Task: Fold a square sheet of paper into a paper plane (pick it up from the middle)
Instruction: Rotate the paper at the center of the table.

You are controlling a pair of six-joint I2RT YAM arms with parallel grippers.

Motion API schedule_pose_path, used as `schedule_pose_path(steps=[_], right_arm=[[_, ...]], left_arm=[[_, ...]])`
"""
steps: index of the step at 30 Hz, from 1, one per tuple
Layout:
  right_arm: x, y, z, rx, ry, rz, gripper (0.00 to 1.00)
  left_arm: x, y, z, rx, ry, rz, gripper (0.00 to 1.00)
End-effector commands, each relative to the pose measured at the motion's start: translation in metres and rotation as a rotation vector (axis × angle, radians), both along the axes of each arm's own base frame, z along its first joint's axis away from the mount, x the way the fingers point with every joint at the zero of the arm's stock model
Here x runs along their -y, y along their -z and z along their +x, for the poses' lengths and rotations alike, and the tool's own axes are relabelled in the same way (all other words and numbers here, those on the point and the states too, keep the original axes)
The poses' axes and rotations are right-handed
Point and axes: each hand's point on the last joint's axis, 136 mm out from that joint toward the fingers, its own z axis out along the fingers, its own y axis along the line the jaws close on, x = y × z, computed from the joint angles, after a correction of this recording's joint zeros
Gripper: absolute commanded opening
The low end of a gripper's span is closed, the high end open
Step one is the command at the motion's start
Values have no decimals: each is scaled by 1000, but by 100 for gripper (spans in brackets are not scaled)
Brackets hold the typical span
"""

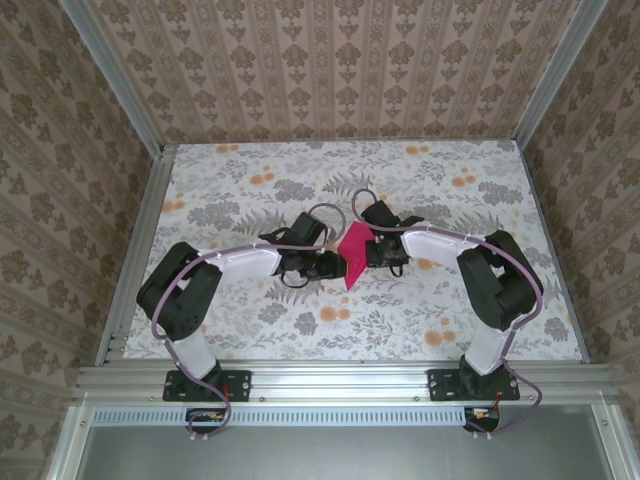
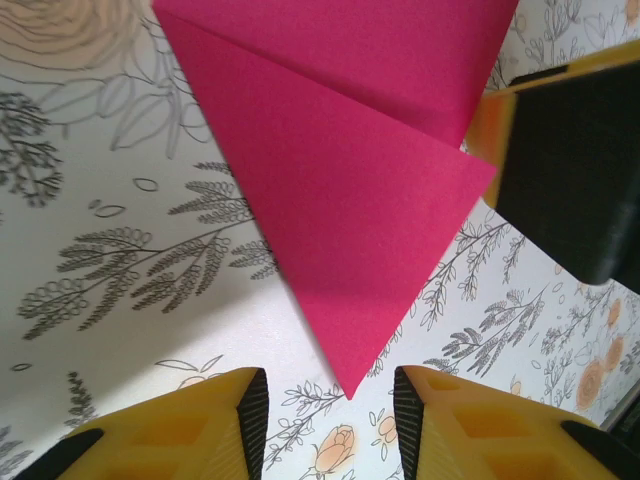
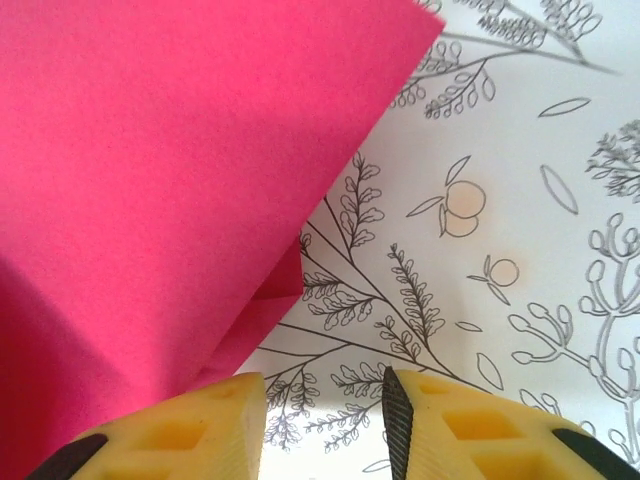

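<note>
The magenta sheet of paper [image 1: 353, 250] lies on the floral table between my two grippers, folded into a creased shape with a pointed tip. In the left wrist view the paper [image 2: 340, 200] shows a diagonal fold line. Its tip points at the gap of my left gripper [image 2: 330, 405] and stops just short of it. That gripper [image 1: 325, 265] is open with only tablecloth between its fingers. My right gripper [image 3: 325, 400] is open too, with the paper [image 3: 150, 200] lying left of its gap and a folded flap edge lifted a little. The right gripper's finger [image 2: 575, 160] sits at the paper's other side.
The patterned tablecloth [image 1: 450, 200] has free room all round the paper. Wallpapered walls with metal posts close in the back and sides. An aluminium rail [image 1: 340, 380] runs along the near edge where both arm bases stand.
</note>
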Motion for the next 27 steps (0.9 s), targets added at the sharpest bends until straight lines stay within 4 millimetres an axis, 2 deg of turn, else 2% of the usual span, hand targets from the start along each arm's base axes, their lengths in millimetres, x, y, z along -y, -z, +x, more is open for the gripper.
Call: schedule_pose_path(steps=[1,5,8,12,16,22,27], right_arm=[[-2,-46,9,112,44,67,39],[-12,-70,-1,152,50,115,40],[-33,-75,-10,155,26,139,42],[-58,-61,-9,125,17,137,43],[-60,-38,0,92,48,92,44],[-65,-15,9,55,42,82,45],[-69,5,8,4,9,84,38]], left_arm=[[-18,-19,13,32,-97,-26,44],[-56,-23,24,43,-225,-14,48],[-88,-22,29,39,-326,-7,52],[-121,-20,29,33,-412,13,55],[-141,-22,23,38,-453,35,58],[-162,-25,18,49,-501,50,61],[-171,-26,15,51,-513,58,62]])
